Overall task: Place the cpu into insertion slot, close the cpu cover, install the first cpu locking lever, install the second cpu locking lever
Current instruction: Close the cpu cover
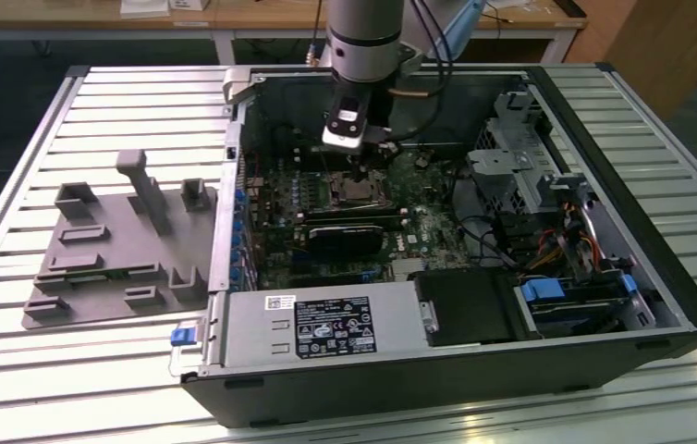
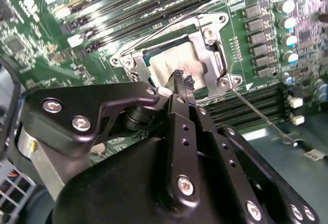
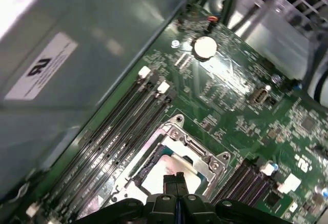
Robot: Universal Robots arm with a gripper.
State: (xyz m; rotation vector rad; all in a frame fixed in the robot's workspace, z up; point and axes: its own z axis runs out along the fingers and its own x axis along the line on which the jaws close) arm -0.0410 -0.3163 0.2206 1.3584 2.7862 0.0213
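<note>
The hand, clenched with nothing in it, hangs just above the cpu. The cpu lies in the insertion slot, and the cpu cover looks lowered around it.

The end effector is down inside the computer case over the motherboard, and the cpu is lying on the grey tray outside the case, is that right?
Not quite. The end effector is inside the case over the motherboard, but the cpu is not on the grey tray: the second wrist view shows it seated in the insertion slot under the cpu cover.
</note>
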